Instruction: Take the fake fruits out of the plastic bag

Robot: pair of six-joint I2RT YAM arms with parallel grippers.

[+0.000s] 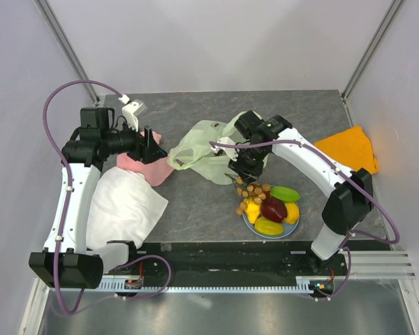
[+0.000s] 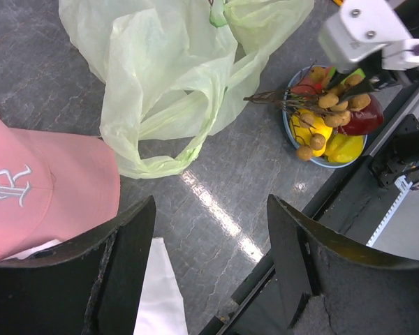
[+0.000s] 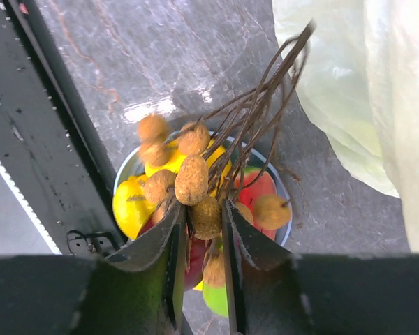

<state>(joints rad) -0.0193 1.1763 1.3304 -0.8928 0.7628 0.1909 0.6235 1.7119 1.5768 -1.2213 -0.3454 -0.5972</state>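
Note:
My right gripper is shut on a bunch of small brown fruits on dark twigs; one brown fruit sits between its fingers. It holds the bunch just above the light-blue plate, which carries yellow, dark red and green fruits. The pale yellow-green plastic bag lies crumpled at the table's middle, left of the right gripper. My left gripper is open and empty above the pink cap, left of the bag. The bunch and plate also show in the left wrist view.
A pink cap with white lettering lies under my left gripper. A white folded cloth lies at the front left. An orange cloth lies at the right edge. The black rail runs along the table's near edge.

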